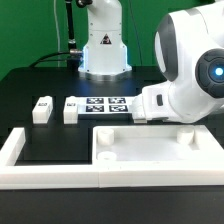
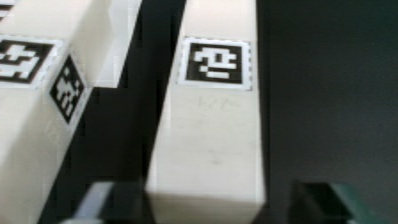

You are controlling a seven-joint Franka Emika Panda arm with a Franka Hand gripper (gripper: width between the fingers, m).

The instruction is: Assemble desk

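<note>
In the wrist view my gripper [image 2: 210,206] is open and straddles a white square leg [image 2: 210,120] that bears a black-and-white tag. There is a dark gap on each side between the leg and the fingers [image 2: 100,203]. Another tagged leg [image 2: 43,110] lies close beside it. In the exterior view the arm's big wrist [image 1: 195,70] hangs low at the right and hides the fingers and these legs. Two more legs [image 1: 41,108] [image 1: 71,108] stand at the left. The rimmed tabletop [image 1: 150,150] lies flat at the front.
The marker board [image 1: 106,105] lies mid-table, just left of the wrist. The low white U-shaped border wall [image 1: 18,150] runs along the front and left. The robot base [image 1: 103,45] stands at the back.
</note>
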